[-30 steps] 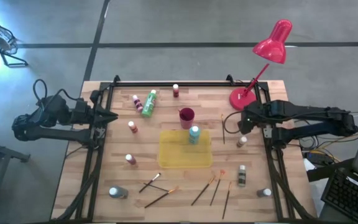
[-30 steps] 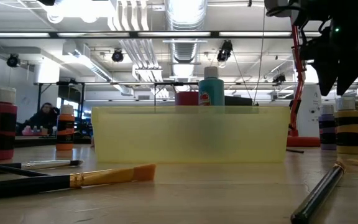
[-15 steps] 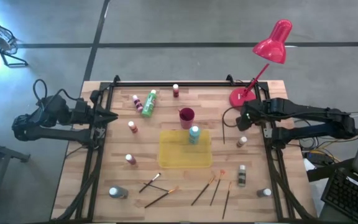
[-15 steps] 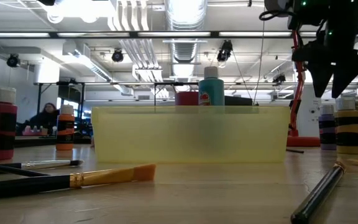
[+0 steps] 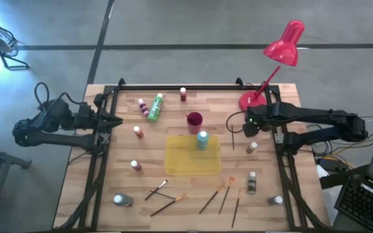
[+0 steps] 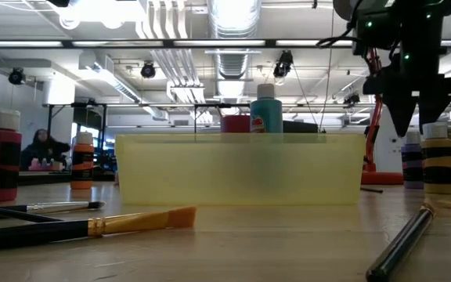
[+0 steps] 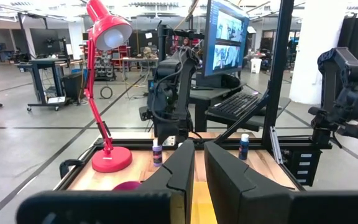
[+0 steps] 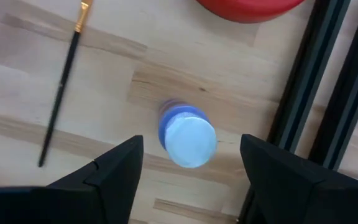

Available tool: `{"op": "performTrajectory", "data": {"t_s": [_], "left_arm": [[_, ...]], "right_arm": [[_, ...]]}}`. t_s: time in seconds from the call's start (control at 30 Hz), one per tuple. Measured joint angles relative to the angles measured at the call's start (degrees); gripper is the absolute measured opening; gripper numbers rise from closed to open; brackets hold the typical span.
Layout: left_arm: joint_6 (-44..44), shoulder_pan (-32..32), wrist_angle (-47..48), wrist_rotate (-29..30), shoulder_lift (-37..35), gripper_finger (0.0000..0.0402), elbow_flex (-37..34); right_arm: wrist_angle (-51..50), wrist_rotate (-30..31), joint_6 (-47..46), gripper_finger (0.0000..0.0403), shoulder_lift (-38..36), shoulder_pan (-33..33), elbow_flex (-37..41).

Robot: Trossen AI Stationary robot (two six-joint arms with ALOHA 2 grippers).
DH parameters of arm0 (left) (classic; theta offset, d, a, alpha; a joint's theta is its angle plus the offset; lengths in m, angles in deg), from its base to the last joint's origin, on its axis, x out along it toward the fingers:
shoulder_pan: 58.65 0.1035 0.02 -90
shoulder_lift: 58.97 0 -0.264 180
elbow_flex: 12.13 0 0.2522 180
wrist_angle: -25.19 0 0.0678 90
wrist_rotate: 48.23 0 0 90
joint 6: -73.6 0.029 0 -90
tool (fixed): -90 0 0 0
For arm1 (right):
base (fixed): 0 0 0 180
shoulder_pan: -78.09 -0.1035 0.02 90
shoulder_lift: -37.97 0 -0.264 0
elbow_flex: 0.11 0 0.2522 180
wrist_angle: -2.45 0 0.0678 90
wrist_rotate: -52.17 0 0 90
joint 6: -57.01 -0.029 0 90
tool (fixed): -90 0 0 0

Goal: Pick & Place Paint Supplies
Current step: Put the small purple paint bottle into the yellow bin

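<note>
My right gripper (image 5: 247, 123) (image 6: 413, 124) is open and points down over a small purple bottle with a white cap (image 8: 187, 135) that stands upright on the table near the red lamp's base; its fingers stand on either side, above the cap, touching nothing. In the high view the gripper hides that bottle; it shows in the low view (image 6: 412, 160). A light blue bottle (image 5: 202, 140) stands in the yellow tray (image 5: 180, 162). Other bottles (image 5: 252, 147) (image 5: 155, 107) and brushes (image 5: 211, 199) lie scattered. My left gripper (image 5: 116, 121) (image 7: 199, 168) waits shut at the table's left edge.
A red desk lamp (image 5: 254, 100) stands at the far right beside my right gripper. A magenta cup (image 5: 194, 120) stands just beyond the tray. A thin brush (image 8: 61, 87) lies left of the purple bottle. Black frame rails (image 5: 280, 162) run along both sides.
My right gripper has gone a little toward the table's left edge and down, coming over the purple bottle with its fingers pointing down.
</note>
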Motion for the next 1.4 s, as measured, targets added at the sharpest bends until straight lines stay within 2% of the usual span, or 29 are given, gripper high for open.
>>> {"op": "performTrajectory", "data": {"t_s": [0.4, 0.67, 1.0, 1.1, 1.3, 1.4], "left_arm": [[0.0, 0.0, 0.0, 0.0, 0.0, 0.0046, 0.0], [0.0, 0.0, 0.0, 0.0, 0.0, 0.0046, 0.0], [0.0, 0.0, 0.0, 0.0, 0.0, 0.0046, 0.0], [0.0, 0.0, 0.0, 0.0, 0.0, 0.0046, 0.0], [0.0, 0.0, 0.0, 0.0, 0.0, 0.0046, 0.0], [0.0, 0.0, 0.0, 0.0, 0.0, 0.0046, 0.0]], "right_arm": [[0.8, 0.1, 4.7, 0.0212, 7.4, 3.1, 0.0], [1.5, 0.1, 6.5, 0.018, 7.2, 4.4, 0.0], [1.8, -0.3, 7.0, 0.012, 7.0, 4.4, -0.1], [1.8, -0.3, 7.3, 0.0126, 7.0, 4.4, -0.1], [1.6, -0.6, 7.6, 0.0178, 7.1, 4.5, 0.0], [1.6, -1.2, 7.6, 0.019, 7.1, 4.5, 0.0]]}}
